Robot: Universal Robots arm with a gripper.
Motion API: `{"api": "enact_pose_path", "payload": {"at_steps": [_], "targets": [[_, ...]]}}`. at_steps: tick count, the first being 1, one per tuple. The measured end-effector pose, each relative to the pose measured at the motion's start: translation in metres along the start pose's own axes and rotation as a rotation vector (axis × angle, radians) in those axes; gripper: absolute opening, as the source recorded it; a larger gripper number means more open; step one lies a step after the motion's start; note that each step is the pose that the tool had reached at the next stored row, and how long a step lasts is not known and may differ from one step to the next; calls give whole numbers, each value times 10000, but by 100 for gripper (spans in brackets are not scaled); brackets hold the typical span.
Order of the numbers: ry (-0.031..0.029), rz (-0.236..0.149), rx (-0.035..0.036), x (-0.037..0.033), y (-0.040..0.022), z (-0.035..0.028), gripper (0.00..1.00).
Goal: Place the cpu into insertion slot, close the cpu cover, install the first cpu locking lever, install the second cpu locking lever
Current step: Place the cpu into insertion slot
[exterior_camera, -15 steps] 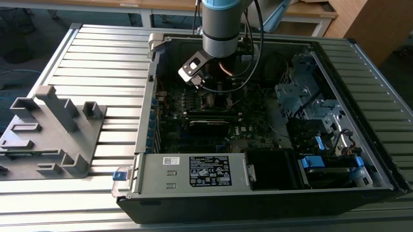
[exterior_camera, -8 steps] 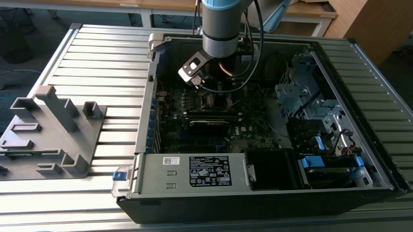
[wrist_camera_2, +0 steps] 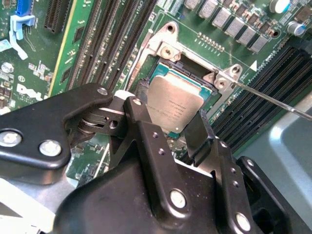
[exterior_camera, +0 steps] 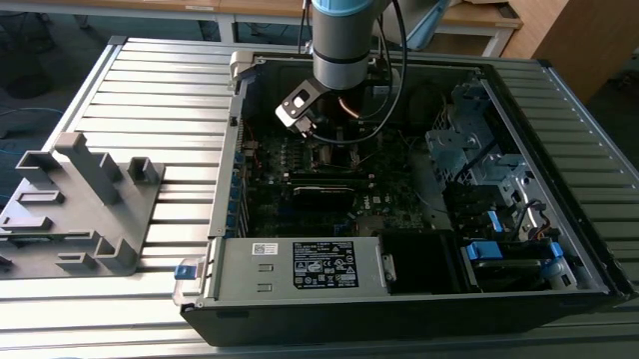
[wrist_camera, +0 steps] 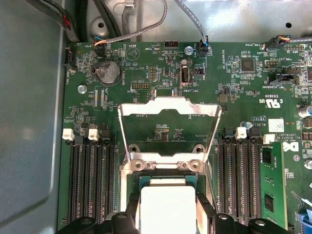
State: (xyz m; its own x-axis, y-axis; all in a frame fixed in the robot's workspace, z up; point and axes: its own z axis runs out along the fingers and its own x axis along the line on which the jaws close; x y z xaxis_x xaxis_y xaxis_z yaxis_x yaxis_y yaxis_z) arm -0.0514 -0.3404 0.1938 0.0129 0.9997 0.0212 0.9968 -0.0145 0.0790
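Counter point(exterior_camera: 150, 82) of ribbed metal carries the open computer case point(exterior_camera: 519, 247) in the exterior view, with the tool point(exterior_camera: 302, 124) hanging low inside it. In the second wrist view its two fingers point(wrist_camera_2: 146, 141) are closed against opposite edges of the chip point(wrist_camera_2: 176, 100), which sits in or just above the socket point(wrist_camera_2: 168, 51); I cannot tell which. In the first wrist view the cover frame point(wrist_camera: 168, 108) stands tipped open beyond the socket. The chip looks light, rigid and delicate underneath, so it is best held by its edges alone.

Raised cpu cover point(wrist_camera: 168, 106) and memory slots point(wrist_camera: 92, 185) crowd the insertion slot point(wrist_camera_2: 190, 78).
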Motion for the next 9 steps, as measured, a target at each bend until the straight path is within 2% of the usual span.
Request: {"api": "enact_pose_path", "payload": {"at_steps": [9], "targets": [[0,-1,0,0,-1,14,54]]}}
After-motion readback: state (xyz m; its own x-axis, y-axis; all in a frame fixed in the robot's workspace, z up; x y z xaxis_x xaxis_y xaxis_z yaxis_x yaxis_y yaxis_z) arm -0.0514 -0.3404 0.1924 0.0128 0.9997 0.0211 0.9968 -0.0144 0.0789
